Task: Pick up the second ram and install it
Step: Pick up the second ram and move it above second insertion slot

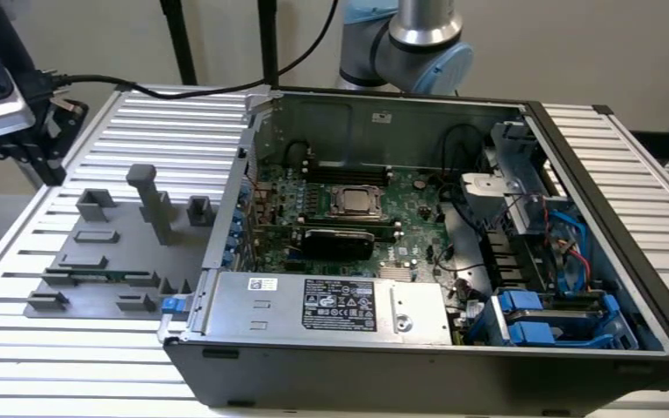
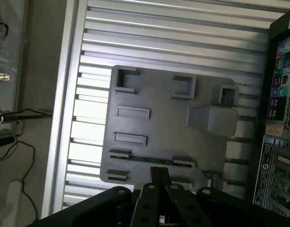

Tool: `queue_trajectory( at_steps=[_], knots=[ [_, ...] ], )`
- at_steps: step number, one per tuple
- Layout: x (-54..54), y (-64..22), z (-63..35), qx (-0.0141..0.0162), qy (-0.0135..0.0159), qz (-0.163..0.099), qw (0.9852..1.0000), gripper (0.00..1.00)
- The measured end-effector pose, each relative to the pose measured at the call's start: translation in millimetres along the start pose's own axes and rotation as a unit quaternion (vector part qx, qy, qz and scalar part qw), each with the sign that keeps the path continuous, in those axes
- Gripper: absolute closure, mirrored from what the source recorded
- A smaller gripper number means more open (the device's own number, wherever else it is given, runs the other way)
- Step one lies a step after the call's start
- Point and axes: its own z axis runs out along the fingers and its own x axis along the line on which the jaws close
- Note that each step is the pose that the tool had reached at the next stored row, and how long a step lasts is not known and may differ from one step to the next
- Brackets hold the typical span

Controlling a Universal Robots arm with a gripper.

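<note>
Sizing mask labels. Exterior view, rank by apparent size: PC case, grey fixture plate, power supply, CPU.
1. PC case
2. Grey fixture plate and power supply: too close to rank
3. CPU

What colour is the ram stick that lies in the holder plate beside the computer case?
The ram stick is green; the wrist view shows it best.

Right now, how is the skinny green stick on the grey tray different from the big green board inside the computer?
The second ram is a thin, narrow stick; the motherboard is a wide board. The second ram rests on the grey tray outside the computer case; the motherboard sits inside the open case, crowded with parts and cables. Both are green circuit boards.
</note>
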Motion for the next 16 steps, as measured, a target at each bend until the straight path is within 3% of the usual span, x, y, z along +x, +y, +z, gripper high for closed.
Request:
queue_trajectory(
  at_steps=[4, 8, 12, 16],
  knots=[
    [0.0, -0.1, 2.4, 0.0, 0.0016, -0.037, 0.9993, 0.89],
    [0.0, -0.2, 5.3, -0.0001, 0.0036, -0.082, 0.9966, 0.89],
    [0.0, -0.3, 7.6, -0.0001, 0.0051, -0.118, 0.993, 0.89],
    [0.0, -0.4, 9.9, -0.0001, 0.0067, -0.154, 0.988, 0.89]
  ],
)
